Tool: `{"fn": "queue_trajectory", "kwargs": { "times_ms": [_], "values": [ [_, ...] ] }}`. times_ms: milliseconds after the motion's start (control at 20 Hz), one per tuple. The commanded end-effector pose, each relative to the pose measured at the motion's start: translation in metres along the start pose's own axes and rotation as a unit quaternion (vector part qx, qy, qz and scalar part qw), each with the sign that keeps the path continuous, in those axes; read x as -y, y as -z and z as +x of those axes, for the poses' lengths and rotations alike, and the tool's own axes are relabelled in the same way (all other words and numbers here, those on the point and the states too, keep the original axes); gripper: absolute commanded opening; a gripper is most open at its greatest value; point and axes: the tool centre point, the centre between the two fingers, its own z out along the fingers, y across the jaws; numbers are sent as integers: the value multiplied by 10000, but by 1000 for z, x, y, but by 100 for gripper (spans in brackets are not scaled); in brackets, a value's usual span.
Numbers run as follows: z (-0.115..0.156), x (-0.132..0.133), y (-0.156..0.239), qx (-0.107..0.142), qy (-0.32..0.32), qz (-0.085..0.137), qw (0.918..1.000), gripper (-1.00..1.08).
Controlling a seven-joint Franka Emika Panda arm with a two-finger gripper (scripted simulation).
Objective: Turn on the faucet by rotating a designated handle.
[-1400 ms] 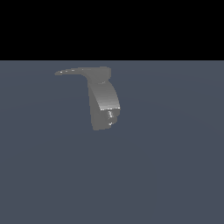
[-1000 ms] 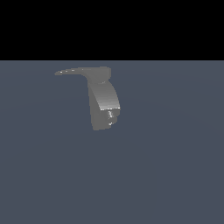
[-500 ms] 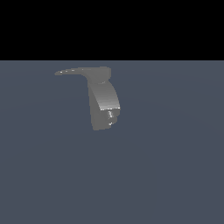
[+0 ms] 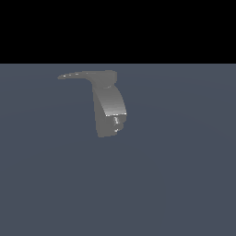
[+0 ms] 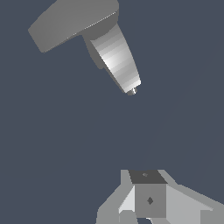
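Two cameras, one faucet between them.
The exterior view sits off the arm, looking slightly down across the grey floor (image 4: pixel 175 184) to a black backdrop, with the faucet (image 4: pixel 109 110) at middle distance and its handle (image 4: pixel 80 75) pointing to the exterior view's left. The wrist view looks down on the faucet (image 5: pixel 116 57) from above, gripper (image 5: pixel 148 199) at the frame edge. Both share faucet and floor.

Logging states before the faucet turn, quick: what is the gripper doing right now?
Gripper: cannot be told whether open or closed; its fingers show only at the bottom edge of the wrist view. It holds nothing and is clear of the faucet.
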Motion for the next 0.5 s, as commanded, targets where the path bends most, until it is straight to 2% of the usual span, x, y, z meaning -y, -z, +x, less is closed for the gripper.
{"fn": "queue_trajectory", "kwargs": {
  "times_ms": [0, 450],
  "values": [
    [5, 14, -8, -2, -247, 13, 9997, -100],
    [29, 63, -35, -9, -1112, 55, 9938, -100]
  ]
}}
